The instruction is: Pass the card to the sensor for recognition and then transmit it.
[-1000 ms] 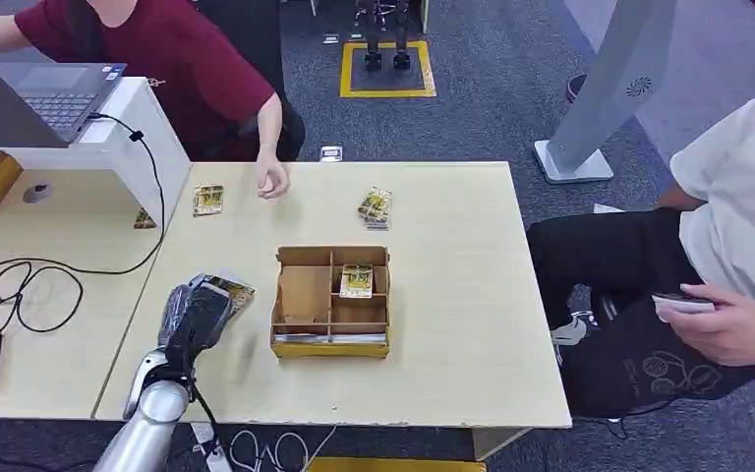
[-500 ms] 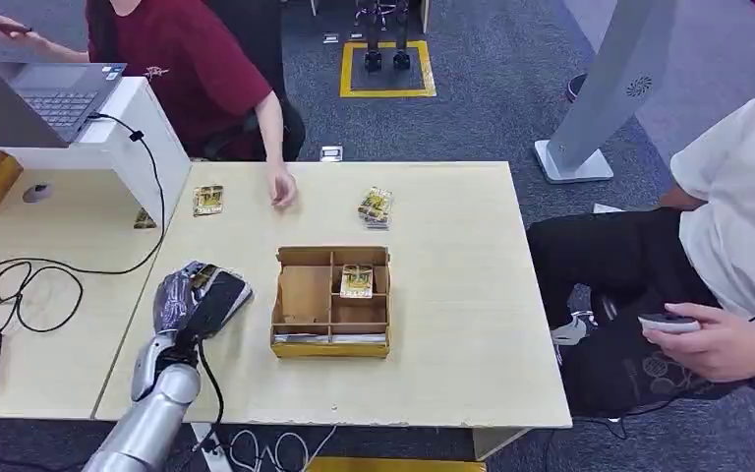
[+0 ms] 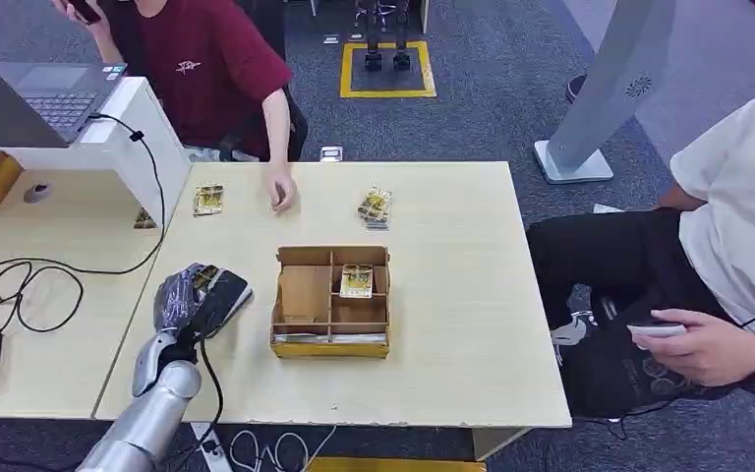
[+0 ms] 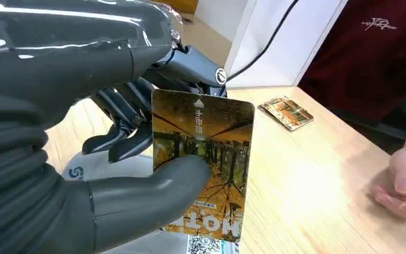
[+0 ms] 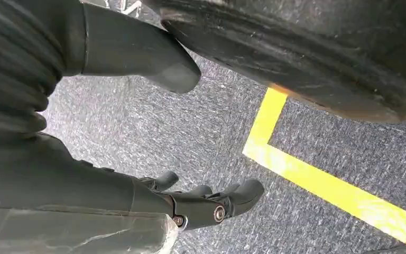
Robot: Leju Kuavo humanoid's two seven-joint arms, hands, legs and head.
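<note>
My left hand (image 3: 200,299) hovers over the table's left part, just left of the wooden box. In the left wrist view the hand (image 4: 74,159) pinches a card (image 4: 211,143) with an orange forest picture between thumb and fingers, held upright. Under the card lies a flat white device (image 4: 92,168) with a QR label; I cannot tell whether card and device touch. My right hand (image 5: 190,201) hangs above grey carpet with a yellow line, its fingers apart and holding nothing.
A compartmented wooden box (image 3: 330,348) stands mid-table with a card (image 3: 356,280) inside. Another card (image 3: 207,200) and a small card stack (image 3: 375,207) lie farther back. A person's hand (image 3: 279,192) rests on the table (image 3: 452,295). Another person sits at the right.
My left hand turned and shifted slightly toward the far side with the card. The person in red raised one arm; their other hand slid a little right along the table.
</note>
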